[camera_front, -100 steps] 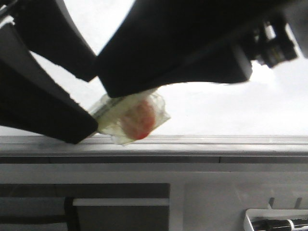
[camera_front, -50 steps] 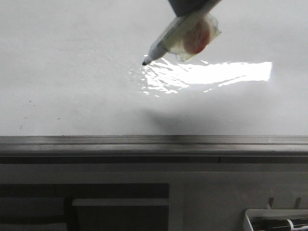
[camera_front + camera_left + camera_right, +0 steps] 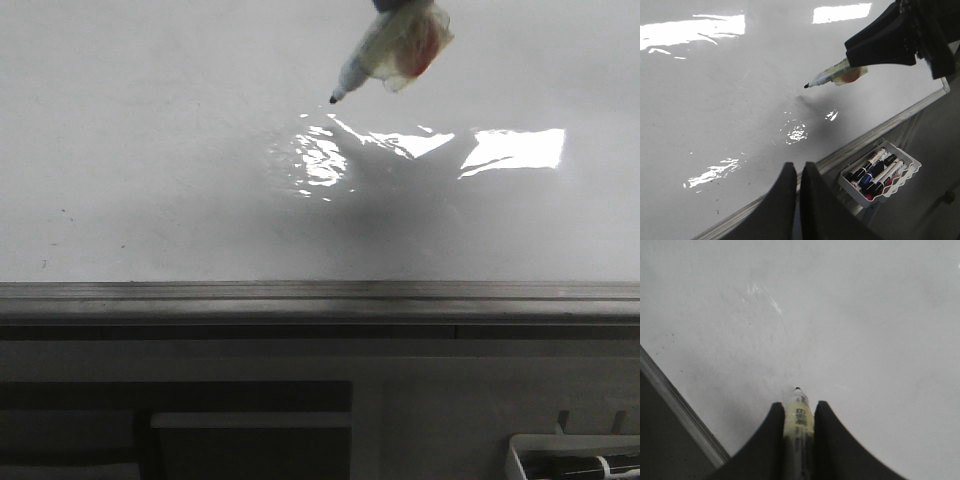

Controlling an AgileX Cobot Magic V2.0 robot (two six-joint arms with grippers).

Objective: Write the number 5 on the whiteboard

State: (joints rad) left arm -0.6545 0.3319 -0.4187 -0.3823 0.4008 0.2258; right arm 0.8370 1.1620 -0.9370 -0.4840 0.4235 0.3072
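Note:
The whiteboard (image 3: 150,150) is glossy white and bears no number 5, only a few tiny dark specks. My right gripper (image 3: 797,407) is shut on a marker (image 3: 799,415) wrapped in clear yellowish tape with a red patch. In the front view the marker (image 3: 390,50) hangs at the top centre, black tip (image 3: 332,99) pointing down-left. The left wrist view shows the tip (image 3: 806,86) a little above the whiteboard (image 3: 715,100), apart from its shadow. My left gripper (image 3: 797,167) is shut on nothing, near the board's edge.
A grey metal edge strip (image 3: 320,292) runs along the board's near side, with dark grey panels (image 3: 250,440) below it. A white tray (image 3: 880,172) holding several markers hangs past that edge. Bright glare patches (image 3: 510,150) lie on the board.
Earlier both arms filled the front view near the board's edge. The right gripper has since carried the marker far up the board, lately a little up and right.

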